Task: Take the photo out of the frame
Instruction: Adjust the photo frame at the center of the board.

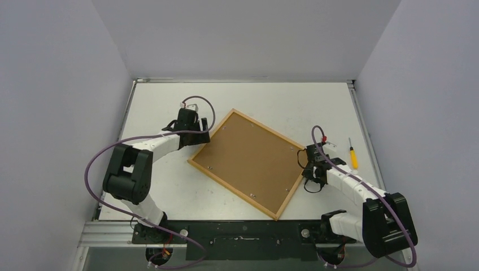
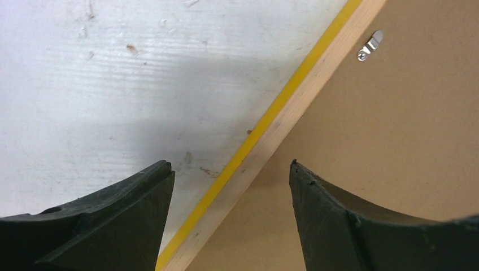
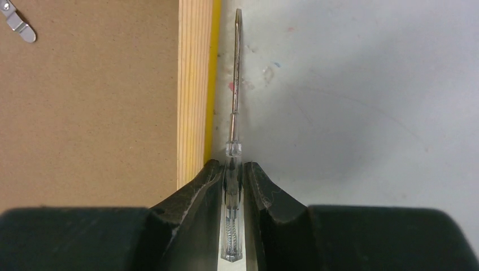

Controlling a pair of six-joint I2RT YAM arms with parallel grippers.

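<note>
Frame (image 1: 248, 162) face-down on worktop (image 1: 282, 104), backing up; photo hidden beneath it, not seen. Right jaws clamped on clear-handled screwdriver (image 3: 236, 84), blade just outside frame's right rim. Left jaws spread wide, empty, straddling frame's left rim. Likely next: swing blade tip inboard to nearest tab (image 3: 17, 22) and turn it off backing while left steadies frame.

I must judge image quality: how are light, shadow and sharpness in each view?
Top external: even soft light, no glare, the frame sharp. Left wrist: a broad soft shadow on the table beside the frame; the left gripper is dark, showing little detail. Right wrist: the clear-handled screwdriver held in the right gripper is sharp, its shaft slightly shiny; a faint shadow lies on the table.
</note>
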